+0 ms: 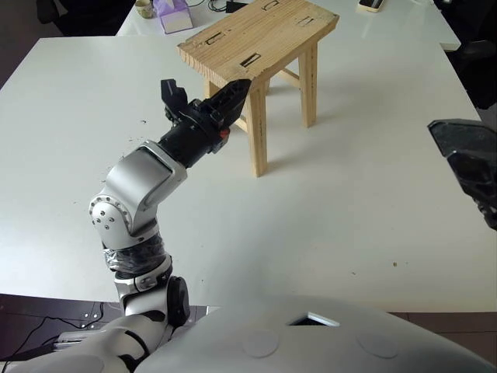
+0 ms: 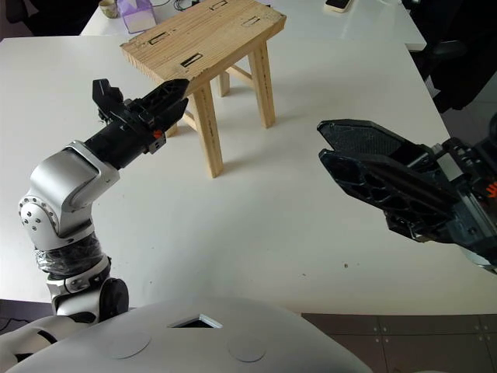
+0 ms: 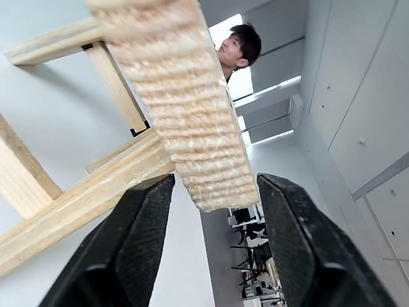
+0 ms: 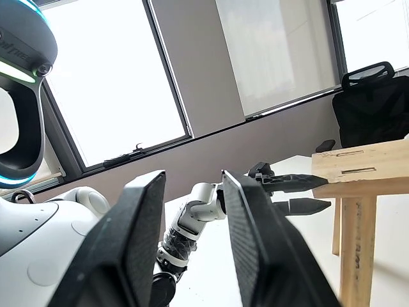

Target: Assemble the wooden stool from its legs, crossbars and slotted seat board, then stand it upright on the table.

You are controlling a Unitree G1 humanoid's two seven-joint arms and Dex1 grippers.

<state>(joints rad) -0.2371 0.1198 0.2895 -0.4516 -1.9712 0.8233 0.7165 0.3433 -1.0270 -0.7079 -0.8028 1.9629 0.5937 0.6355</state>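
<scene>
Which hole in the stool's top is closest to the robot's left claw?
The slot at the seat's near corner, right beside the open left gripper. The other slots sit farther back on the seat.

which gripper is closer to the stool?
Left. The left gripper is open around the seat edge of the stool; the right gripper hangs well apart, to its right.

The white table (image 1: 349,217) bears the upright wooden stool (image 1: 260,35)
</scene>
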